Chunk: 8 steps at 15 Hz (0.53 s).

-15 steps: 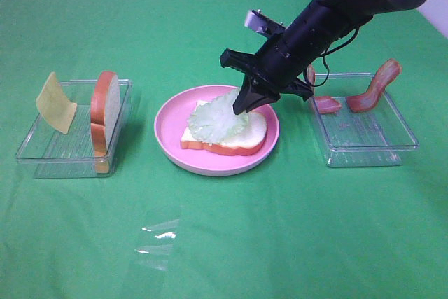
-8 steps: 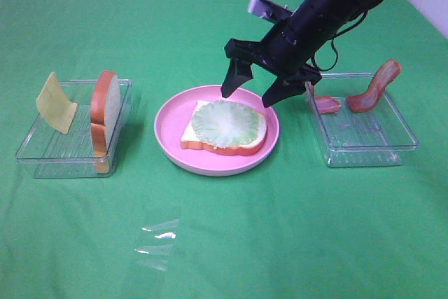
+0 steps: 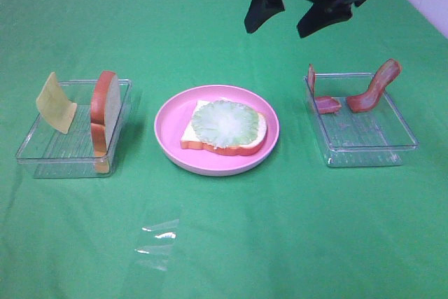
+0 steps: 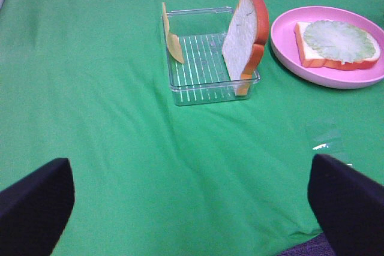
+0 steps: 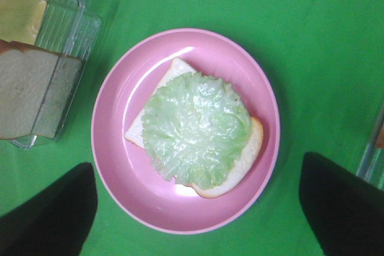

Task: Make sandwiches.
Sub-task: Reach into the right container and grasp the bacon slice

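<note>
Your left claw (image 4: pixel 192 208) is wide open and holds nothing. Ahead of it sits one clear tray (image 4: pixel 180 91). It holds one cheese slice (image 4: pixel 172 43) and one bread slice (image 4: pixel 243 34) standing on edge. Your right claw (image 3: pixel 290 12) is wide open too, and it is empty, high over the table (image 3: pixel 224 243). Below it is one pink plate (image 5: pixel 120 172) with the sandwich (image 3: pixel 231 148): one flat bread (image 5: pixel 255 142) with one lettuce leaf (image 5: pixel 195 127) on top. To this claw's right, a second tray (image 3: pixel 371 152) holds two bacon strips (image 3: pixel 374 87).
</note>
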Motion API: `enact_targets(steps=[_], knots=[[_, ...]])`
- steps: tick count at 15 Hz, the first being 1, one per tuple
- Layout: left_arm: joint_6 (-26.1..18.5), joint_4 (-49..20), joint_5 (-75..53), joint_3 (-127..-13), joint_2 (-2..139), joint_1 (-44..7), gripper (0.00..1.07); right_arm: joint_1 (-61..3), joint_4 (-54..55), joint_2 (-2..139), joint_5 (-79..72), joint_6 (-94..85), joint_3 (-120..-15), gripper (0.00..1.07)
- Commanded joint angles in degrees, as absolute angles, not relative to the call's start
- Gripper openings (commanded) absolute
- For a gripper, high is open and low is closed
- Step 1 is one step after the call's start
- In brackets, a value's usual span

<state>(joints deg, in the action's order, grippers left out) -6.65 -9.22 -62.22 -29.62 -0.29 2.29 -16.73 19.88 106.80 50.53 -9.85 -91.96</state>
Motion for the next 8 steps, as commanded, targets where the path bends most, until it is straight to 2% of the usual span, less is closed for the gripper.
enact_targets(steps=[1,4,5,8], knots=[[-6.6,-9.7,-61.7,-29.6,-1.1,2.1,0.98,-10.8,18.6,105.4,56.3,-9.3,-93.4,0.88],[-6.6,-9.7,-61.7,-29.6,-1.1,2.1,0.98,-2.6,18.0,106.8,60.1,-9.5,-96.8,0.88],[-6.6,-9.7,-61.7,-29.6,-1.1,2.1,0.98,3.0,18.0,109.7,61.9,-10.0,-100.0,0.88],[-6.6,-9.7,-61.7,-29.6,-1.1,2.1,0.98,6.9,18.0,115.6,64.3,-11.0,-103.8,0.88]])
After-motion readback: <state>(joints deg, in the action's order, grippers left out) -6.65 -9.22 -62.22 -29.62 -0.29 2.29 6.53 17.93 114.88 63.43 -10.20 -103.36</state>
